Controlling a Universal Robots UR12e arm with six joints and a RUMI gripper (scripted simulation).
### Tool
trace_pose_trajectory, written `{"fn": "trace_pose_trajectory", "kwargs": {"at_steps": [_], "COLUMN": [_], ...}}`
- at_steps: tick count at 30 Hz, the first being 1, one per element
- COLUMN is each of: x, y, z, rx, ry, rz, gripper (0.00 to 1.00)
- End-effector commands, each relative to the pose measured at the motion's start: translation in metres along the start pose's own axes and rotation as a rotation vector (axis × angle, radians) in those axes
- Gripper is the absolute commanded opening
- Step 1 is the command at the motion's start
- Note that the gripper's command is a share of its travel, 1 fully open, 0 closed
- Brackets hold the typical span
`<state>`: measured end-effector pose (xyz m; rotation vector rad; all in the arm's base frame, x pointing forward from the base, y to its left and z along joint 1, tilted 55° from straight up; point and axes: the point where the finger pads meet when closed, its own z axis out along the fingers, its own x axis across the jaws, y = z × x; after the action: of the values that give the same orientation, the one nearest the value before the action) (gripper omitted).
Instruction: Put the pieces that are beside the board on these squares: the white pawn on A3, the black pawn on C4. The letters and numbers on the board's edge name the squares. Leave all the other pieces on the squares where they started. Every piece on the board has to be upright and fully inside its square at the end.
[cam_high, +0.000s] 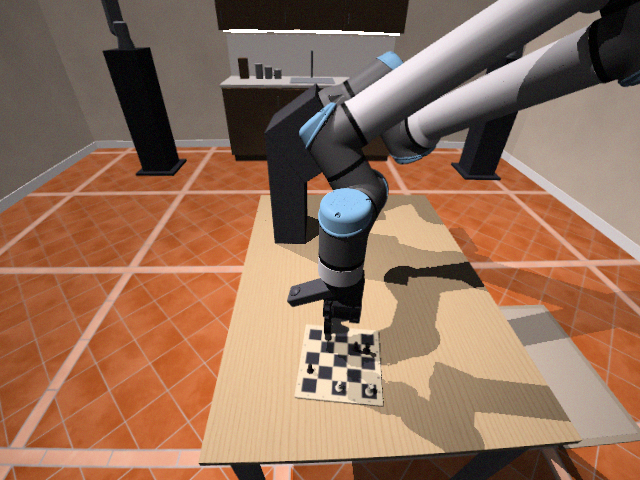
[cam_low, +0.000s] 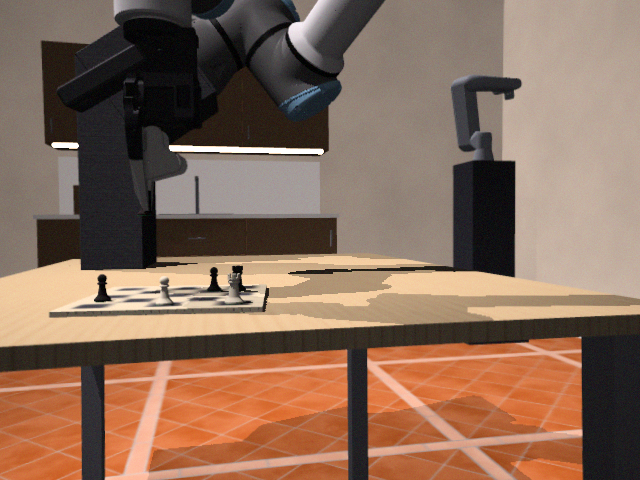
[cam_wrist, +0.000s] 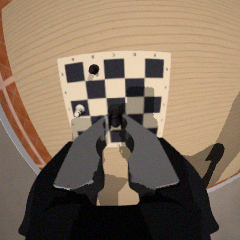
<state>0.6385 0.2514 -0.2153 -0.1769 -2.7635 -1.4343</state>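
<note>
Kitchen — counter (cam_high: 281, 81) with sink (cam_high: 311, 80), dark cabinets (cam_low: 289, 129), terracotta floor tiles (cam_high: 103, 289).

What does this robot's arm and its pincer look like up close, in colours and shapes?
The arm is made of thick white tubes linked by dark grey round joints with light blue caps. A white band rings the wrist. The gripper is black, with two grey tapering fingers. No cables show.

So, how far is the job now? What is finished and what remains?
Looks done: a white pawn stands upright on the board, though the square labels are too small to confirm that it is on A3. In hand: the gripper is shut on the black pawn, held above the board. Left: set it down upright on C4 and let go.
</note>
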Motion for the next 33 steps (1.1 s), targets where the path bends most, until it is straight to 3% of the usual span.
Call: {"fn": "trace_pose_trajectory", "kwargs": {"at_steps": [1, 7, 20, 33], "x": [-0.001, -0.001, -0.001, -0.001], "y": [-0.001, -0.001, -0.001, -0.001], "z": [0.001, 0.009, 0.066, 0.095], "rx": [0.0, 0.0, 0.0, 0.0], "ry": [-0.001, -0.001, -0.001, -0.001], "rz": [0.001, 0.001, 0.001, 0.001], "gripper": [0.0, 0.0, 0.0, 0.0]}}
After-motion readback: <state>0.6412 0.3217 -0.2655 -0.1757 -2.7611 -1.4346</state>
